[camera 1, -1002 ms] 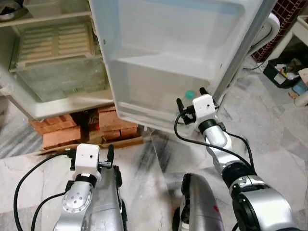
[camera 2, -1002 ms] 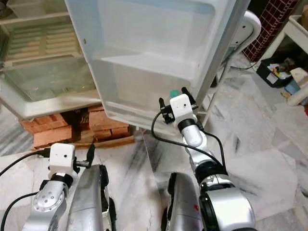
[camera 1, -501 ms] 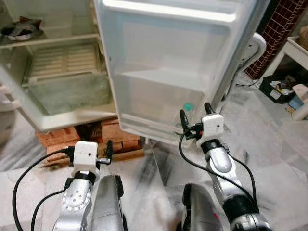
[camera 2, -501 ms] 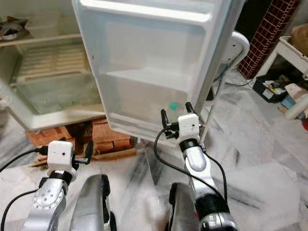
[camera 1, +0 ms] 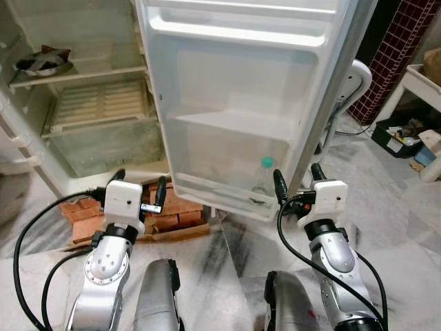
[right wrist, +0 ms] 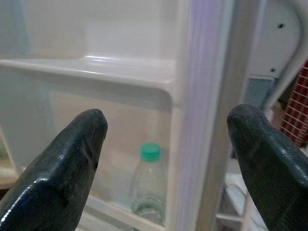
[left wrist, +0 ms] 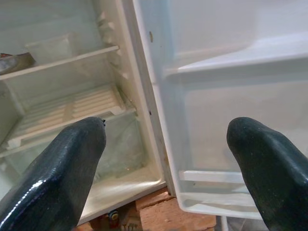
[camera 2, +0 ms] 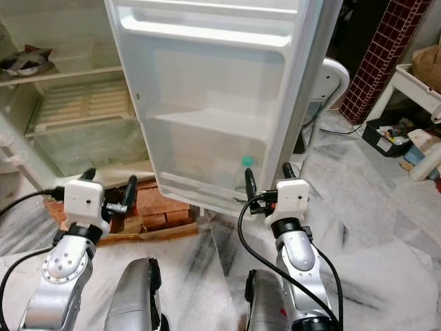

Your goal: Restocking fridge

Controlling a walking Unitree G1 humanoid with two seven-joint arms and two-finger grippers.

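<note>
The white fridge stands open, its door (camera 1: pixel 241 89) swung toward me. A clear bottle with a green cap (camera 1: pixel 263 181) stands upright in the door's bottom rack (camera 1: pixel 213 196); it is also in the right wrist view (right wrist: pixel 150 185). My right gripper (camera 1: pixel 299 181) is open and empty, just in front of the door's outer edge, a short way from the bottle. My left gripper (camera 1: pixel 140 185) is open and empty, held low before the fridge's lower compartment (camera 1: pixel 103 138).
The fridge rests on red bricks (camera 1: pixel 169 210) over a marble floor. A metal bowl (camera 1: pixel 38 63) sits on an upper shelf. A white chair (camera 1: pixel 355 79) stands behind the door. A black bin with clutter (camera 1: pixel 400 131) lies at right.
My view has tilted up and pulled back, showing more of the fridge. The right gripper has drawn back from the door rack, leaving the bottle standing there. The left gripper rose.
</note>
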